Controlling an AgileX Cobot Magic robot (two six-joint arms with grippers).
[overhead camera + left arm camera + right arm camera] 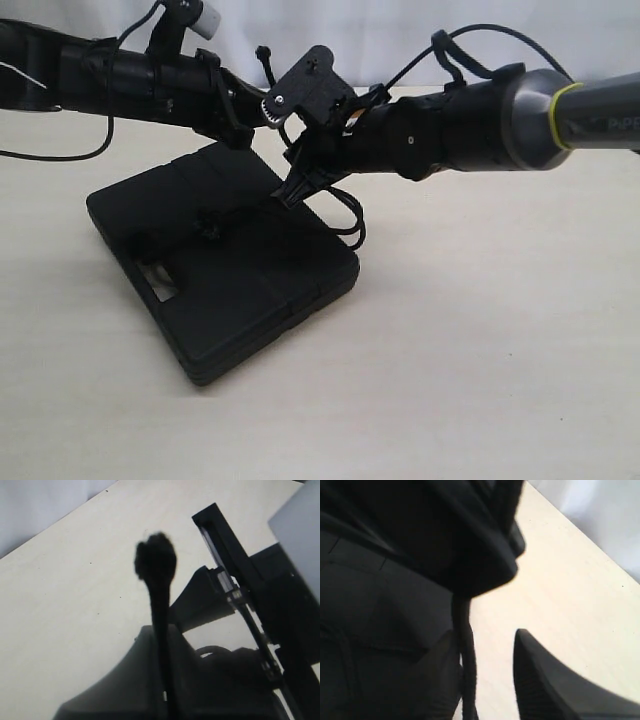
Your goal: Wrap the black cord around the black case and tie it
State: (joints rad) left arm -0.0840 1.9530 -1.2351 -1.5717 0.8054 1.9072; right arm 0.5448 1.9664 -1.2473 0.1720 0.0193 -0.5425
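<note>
left claw clamped on black cord | right claw part-open astride cord | both reaching over black case

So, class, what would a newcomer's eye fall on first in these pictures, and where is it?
The left arm and right arm meet over the black case, lying flat on the table left of centre. In the left wrist view the black cord, with a knob at its end, sticks out of the shut left gripper; in the right wrist view it runs through the open right gripper.

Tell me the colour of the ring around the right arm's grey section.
Yellow-green; the ring shows best in the exterior view.
</note>
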